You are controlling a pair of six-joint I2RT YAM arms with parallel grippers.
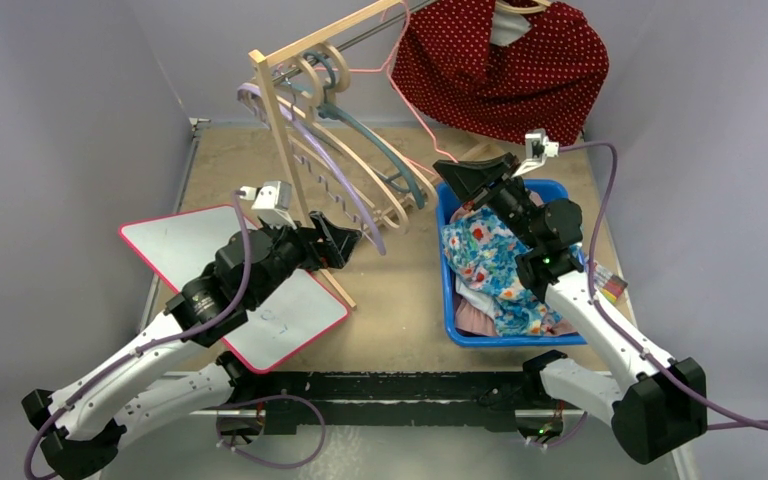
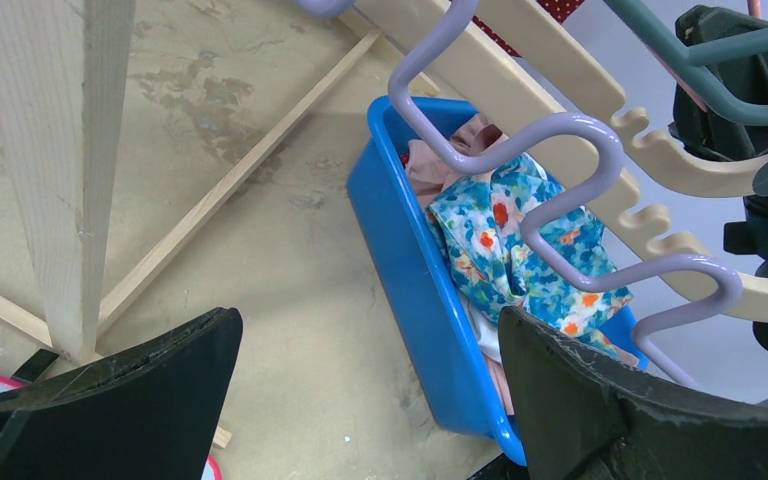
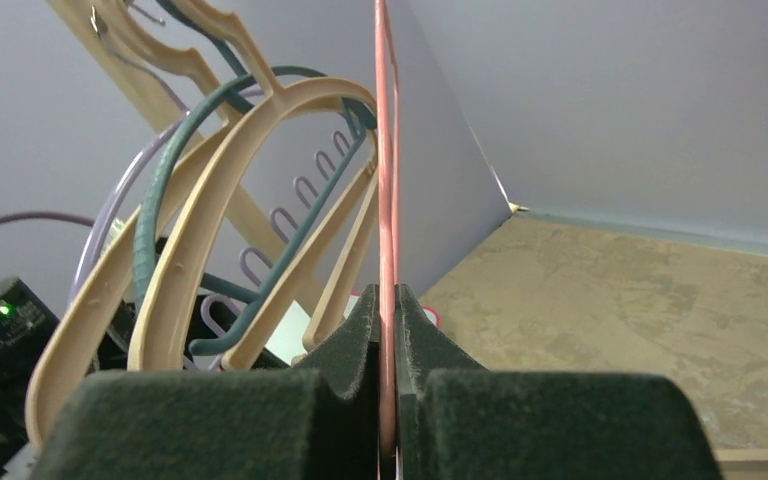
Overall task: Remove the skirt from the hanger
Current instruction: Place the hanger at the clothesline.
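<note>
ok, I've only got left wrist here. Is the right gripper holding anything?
Observer: Yes. The right gripper is shut on the pink hanger, pinching its thin wire.
Operator: Where's the skirt?
Observer: The red dotted skirt hangs at the back right, beyond the blue bin.
Operator: Is it on that pink hanger?
Observer: Can't tell. The pink hanger runs along the skirt's left edge, but the attachment isn't visible.

nothing here reads clearly: faint scribbles [image 1: 275, 318] on the white board [image 1: 190, 250] and a small striped label [image 1: 611, 286] by the blue bin [image 1: 447, 300] are illegible.
</note>
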